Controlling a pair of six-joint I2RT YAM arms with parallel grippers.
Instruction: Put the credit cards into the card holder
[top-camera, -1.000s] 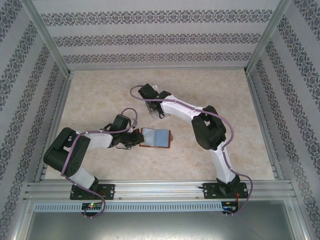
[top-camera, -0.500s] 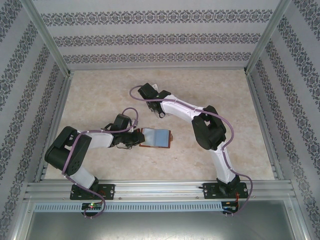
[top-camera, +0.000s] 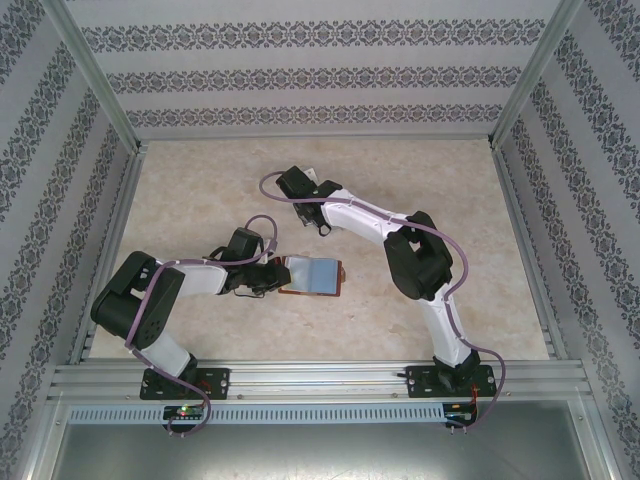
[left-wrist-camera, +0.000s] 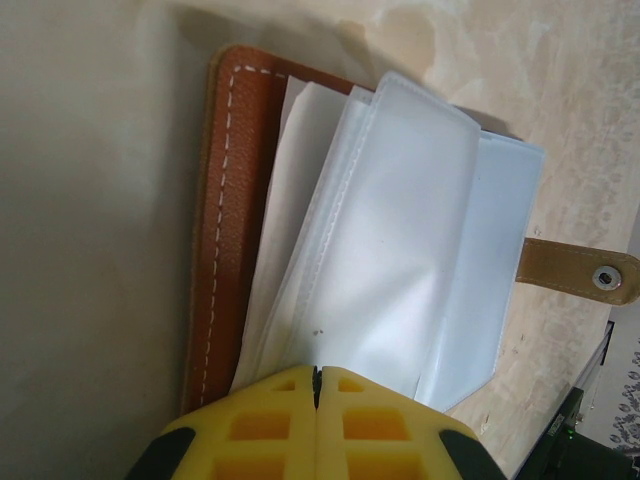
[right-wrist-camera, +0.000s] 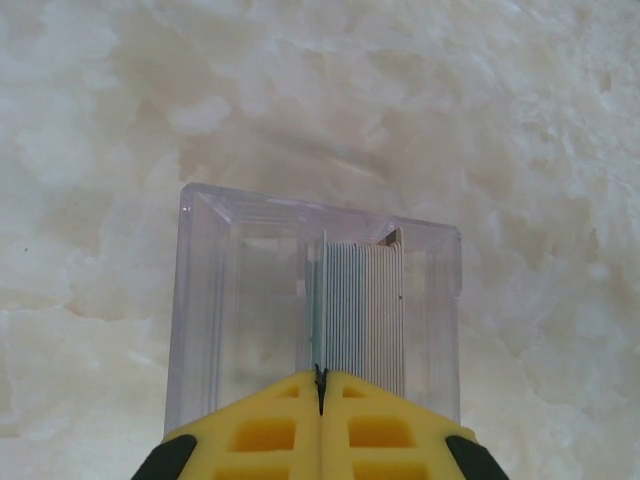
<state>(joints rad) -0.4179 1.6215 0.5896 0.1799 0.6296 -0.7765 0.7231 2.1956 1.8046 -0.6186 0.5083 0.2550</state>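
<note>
The card holder (top-camera: 312, 276) lies open on the table, brown leather (left-wrist-camera: 225, 200) with clear sleeves (left-wrist-camera: 400, 230) fanned out and its clasp tab (left-wrist-camera: 580, 272) to the right. My left gripper (left-wrist-camera: 316, 372) is shut on the near edge of a sleeve; from above the left gripper (top-camera: 272, 277) sits at the holder's left end. The credit cards (right-wrist-camera: 365, 300) stand on edge as a stack in a clear plastic box (right-wrist-camera: 210, 300). My right gripper (right-wrist-camera: 320, 378) is shut on the top edge of the leftmost pale teal card (right-wrist-camera: 318, 300); the right gripper (top-camera: 318, 226) points down behind the holder.
The marble-look table (top-camera: 200, 190) is ringed by patterned walls with metal rails (top-camera: 520, 230) at the sides. The left half of the clear box holds no cards. Both arm bases are bolted to the near rail (top-camera: 320, 378).
The right gripper's jaws have closed over the card stack. The arms and the card holder have barely shifted in the top view.
</note>
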